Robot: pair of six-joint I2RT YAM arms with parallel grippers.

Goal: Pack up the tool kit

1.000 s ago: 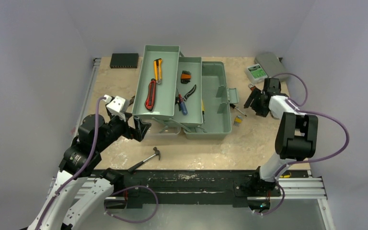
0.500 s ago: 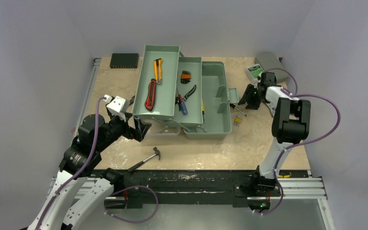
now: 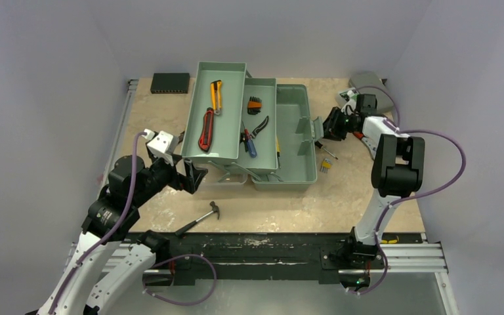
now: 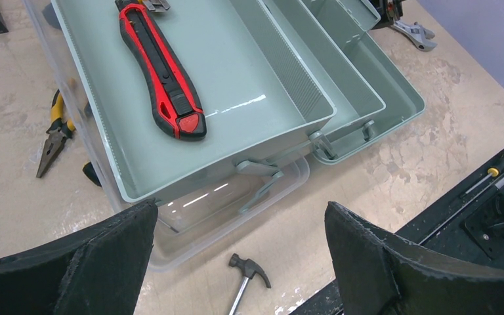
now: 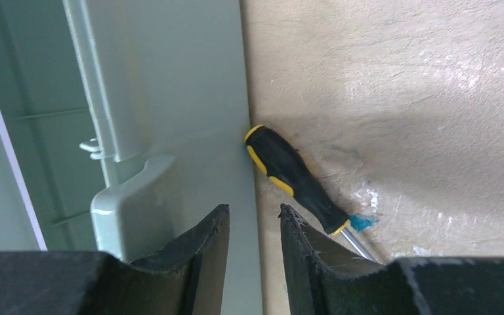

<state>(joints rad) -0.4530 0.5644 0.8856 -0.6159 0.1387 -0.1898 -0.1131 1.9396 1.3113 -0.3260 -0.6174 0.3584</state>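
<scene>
Right pincer (image 5: 254,220): my jaws stand a narrow gap apart, nothing held, at the right wall of the toolbox (image 5: 170,79)
Left pincer (image 4: 241,209): my jaws wide apart, empty, at the box's near left corner
Toolbox: open, mid-table
Screwdriver (image 5: 295,180): outside the box, handle end touching its right wall
Risk 1: I nip or shove the wall, because the tool lies tight against it
Risk 2: the round handle rolls from a shallow pinch

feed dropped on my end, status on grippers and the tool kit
Left gripper open, empty, by the toolbox. Right gripper narrow gap, empty, beside screwdriver lying against toolbox wall. Trays folded out; hammer, pliers loose on table.
</scene>
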